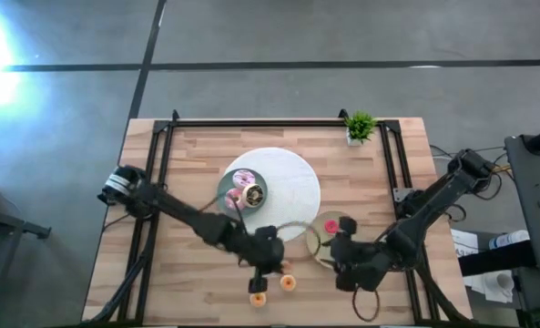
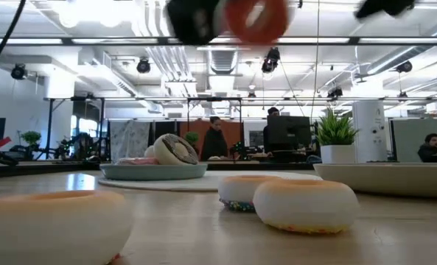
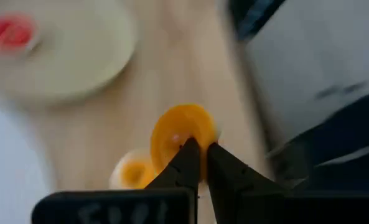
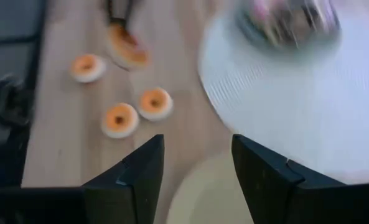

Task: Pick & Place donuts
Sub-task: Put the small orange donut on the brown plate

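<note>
Left hand grips orange ring donut, approx. face-on, blurred.

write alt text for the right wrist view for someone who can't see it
The open right gripper hangs over a wooden table. Three orange donuts lie ahead; the left gripper holds a fourth beside a white round mat.

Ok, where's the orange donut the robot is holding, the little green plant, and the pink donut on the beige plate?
orange ring donut (image 3: 181, 134): left wrist view, its plain underside.
small green plant (image 1: 360, 124): high view, its leaves.
pink donut (image 1: 331, 226): high view, its top.
</note>
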{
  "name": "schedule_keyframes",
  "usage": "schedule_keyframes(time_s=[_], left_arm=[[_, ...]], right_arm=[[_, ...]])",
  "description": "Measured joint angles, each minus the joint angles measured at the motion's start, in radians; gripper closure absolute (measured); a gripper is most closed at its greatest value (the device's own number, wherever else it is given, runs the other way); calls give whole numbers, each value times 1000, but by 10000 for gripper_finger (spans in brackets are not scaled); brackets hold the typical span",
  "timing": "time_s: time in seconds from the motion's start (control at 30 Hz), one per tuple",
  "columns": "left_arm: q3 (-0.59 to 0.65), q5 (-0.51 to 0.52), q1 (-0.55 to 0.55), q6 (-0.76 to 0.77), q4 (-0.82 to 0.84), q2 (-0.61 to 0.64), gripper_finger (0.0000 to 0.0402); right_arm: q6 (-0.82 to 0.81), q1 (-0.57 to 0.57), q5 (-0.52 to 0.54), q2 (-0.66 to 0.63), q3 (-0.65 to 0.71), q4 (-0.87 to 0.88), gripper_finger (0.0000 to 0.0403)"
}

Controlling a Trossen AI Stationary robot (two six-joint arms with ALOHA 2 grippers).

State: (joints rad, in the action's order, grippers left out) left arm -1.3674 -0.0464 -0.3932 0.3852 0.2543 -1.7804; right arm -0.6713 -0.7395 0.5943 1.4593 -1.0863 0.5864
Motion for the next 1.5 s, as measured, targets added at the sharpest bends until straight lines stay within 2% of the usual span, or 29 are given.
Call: schedule_keyframes(time_s=[0.1, 0.2, 0.53, 0.7, 0.77, 1.1, 1.5], left_arm=[[7, -52, 47, -6, -125, 33, 401], [6, -53, 82, -30, -155, 50, 401], [13, -70, 104, -29, -184, 44, 402], [12, -87, 116, -16, -222, 20, 402], [12, -88, 124, -16, -253, 9, 402], [14, -90, 156, -10, -252, -3, 402], [14, -90, 169, -8, -253, -3, 401]], right_arm=[[287, 0, -31, 0, 0, -107, 219], [400, 8, -34, -2, -1, -157, 206], [414, 36, -18, -2, 0, -150, 145], [421, 75, -23, -2, 0, -151, 134], [443, 94, -66, -2, 0, -158, 134], [440, 119, -100, -12, 0, -154, 169], [408, 154, -108, 3, 0, -156, 280]])
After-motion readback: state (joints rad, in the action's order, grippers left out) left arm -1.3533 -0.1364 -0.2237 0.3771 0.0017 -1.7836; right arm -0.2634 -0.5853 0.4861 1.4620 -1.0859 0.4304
